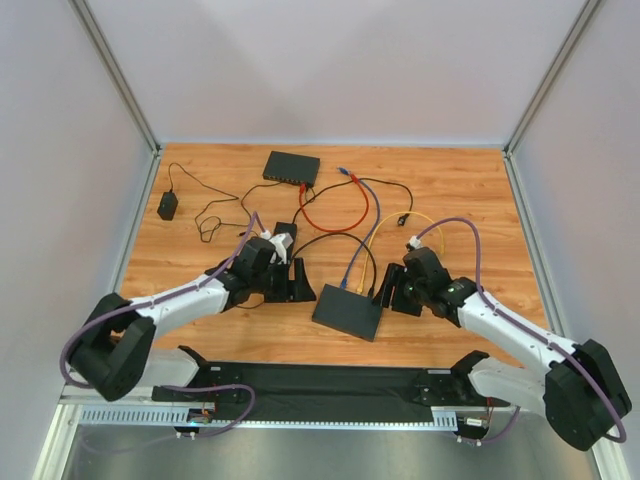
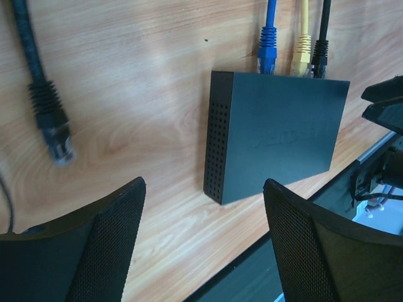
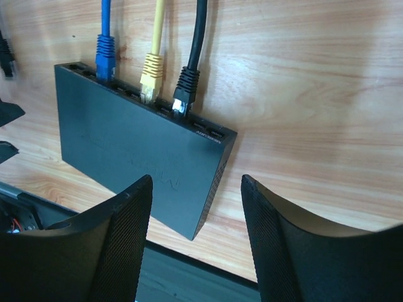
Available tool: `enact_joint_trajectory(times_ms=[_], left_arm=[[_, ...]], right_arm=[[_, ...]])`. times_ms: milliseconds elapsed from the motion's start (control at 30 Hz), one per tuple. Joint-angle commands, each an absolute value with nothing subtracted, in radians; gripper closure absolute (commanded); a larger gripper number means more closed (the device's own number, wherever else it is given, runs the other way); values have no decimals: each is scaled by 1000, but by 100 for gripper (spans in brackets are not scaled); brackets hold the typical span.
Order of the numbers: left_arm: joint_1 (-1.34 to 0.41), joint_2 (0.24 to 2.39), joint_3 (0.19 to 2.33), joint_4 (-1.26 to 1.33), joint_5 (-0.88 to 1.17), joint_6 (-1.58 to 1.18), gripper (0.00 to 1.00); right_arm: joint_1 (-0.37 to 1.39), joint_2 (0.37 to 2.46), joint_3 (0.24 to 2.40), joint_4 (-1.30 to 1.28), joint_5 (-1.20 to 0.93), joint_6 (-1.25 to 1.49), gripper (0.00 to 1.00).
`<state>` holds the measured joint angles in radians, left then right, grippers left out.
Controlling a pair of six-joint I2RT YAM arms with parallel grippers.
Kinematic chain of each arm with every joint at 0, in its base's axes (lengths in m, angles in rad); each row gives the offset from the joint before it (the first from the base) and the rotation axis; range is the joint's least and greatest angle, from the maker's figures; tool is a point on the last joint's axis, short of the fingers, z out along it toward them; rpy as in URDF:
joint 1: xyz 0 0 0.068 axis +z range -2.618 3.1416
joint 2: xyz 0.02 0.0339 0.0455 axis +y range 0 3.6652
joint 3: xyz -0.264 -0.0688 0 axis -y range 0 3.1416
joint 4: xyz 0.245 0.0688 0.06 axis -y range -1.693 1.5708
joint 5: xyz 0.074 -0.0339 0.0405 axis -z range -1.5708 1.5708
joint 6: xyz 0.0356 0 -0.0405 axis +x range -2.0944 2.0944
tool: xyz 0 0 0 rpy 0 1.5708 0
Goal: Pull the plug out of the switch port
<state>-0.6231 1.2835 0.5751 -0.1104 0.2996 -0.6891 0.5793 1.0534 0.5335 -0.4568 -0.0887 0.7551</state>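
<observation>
Where black plug (image 3: 186, 88) sits: switch (image 1: 348, 312) far edge, rightmost port in use, long axis pointing straight away.
Right end effector (image 3: 195, 185): nearer, spread, empty, plug just ahead.
Left end effector (image 2: 203, 189): spread, empty.

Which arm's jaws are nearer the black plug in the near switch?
Right. The right arm ends just right of the black plug; the left arm ends left of the switch.

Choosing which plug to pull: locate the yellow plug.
Right wrist view, upper left: the yellow plug sits in the switch, between the blue plug and the black plug.
</observation>
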Motion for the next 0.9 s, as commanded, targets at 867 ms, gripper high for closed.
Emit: enact_joint_trajectory(times_ms=[867], left_arm=[[-738, 1266, 394, 175, 341, -902, 25]], right_arm=[[575, 1416, 595, -92, -509, 680, 46]])
